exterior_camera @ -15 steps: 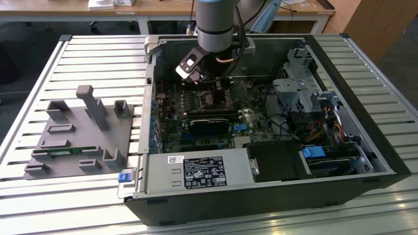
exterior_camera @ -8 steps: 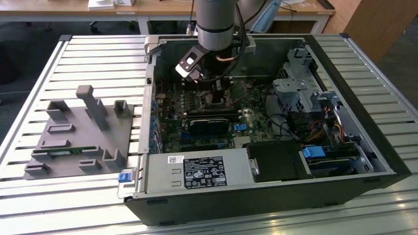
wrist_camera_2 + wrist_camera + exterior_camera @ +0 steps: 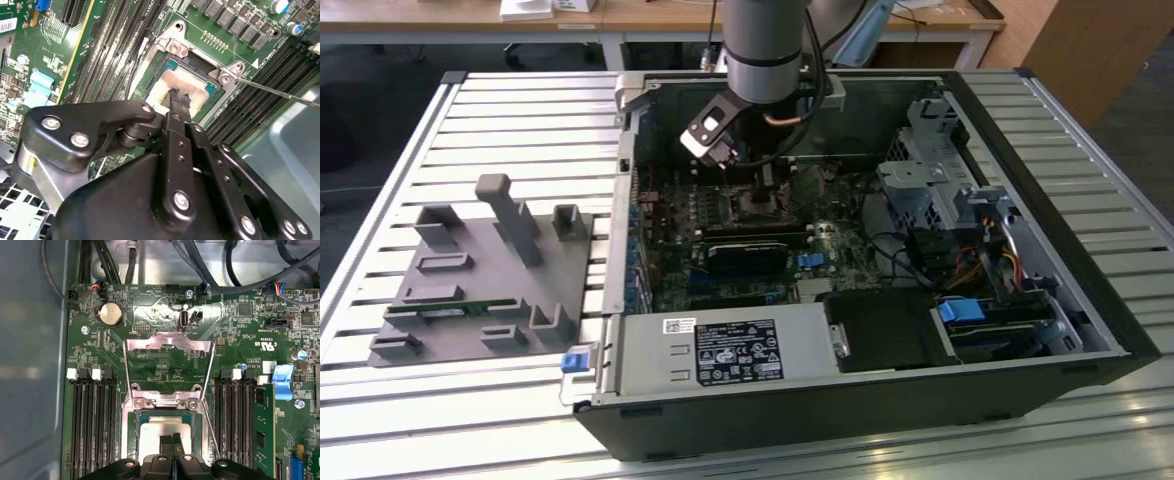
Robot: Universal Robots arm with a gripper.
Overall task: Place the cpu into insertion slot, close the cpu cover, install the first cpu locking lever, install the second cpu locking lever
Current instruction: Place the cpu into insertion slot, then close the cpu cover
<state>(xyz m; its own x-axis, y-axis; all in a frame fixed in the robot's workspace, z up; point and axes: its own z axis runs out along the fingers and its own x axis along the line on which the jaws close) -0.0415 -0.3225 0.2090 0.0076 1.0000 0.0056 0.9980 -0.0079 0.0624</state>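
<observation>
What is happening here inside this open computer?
A robot arm reaches into the open computer case. Its gripper, fingers shut, hangs just over the cpu, which already lies in the insertion slot on the green board. Whether it touches the chip I cannot tell. The cpu cover is swung open, lying back away from the slot, so it is not yet closed.

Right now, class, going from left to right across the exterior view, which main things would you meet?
Grey plastic rack → gripper → silver drive cage → black case wall.
</observation>
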